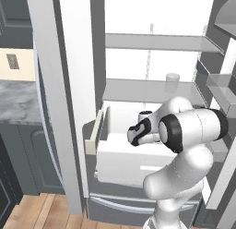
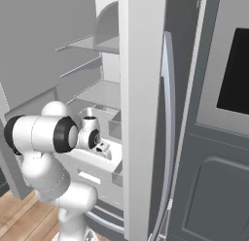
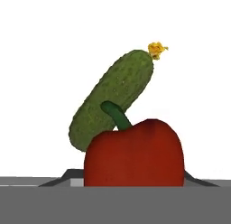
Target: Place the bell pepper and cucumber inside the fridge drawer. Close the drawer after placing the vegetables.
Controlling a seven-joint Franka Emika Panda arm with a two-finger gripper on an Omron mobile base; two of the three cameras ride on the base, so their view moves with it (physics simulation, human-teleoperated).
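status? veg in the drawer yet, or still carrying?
Done: the dark green oblong cucumber lies on a white surface, apparently the drawer's floor. In hand: the glossy red bell pepper sits right at the gripper, seemingly held; the arm reaches over the wide white fridge drawer, which stands pulled out. Left: release the pepper, withdraw, push the drawer shut.

Flat, even rendered light, no clear source, v. soft shadows. Fridge interior (image 1: 152, 20) near blown-out white. Slightly coarse resolution; no blur or edge distortion.
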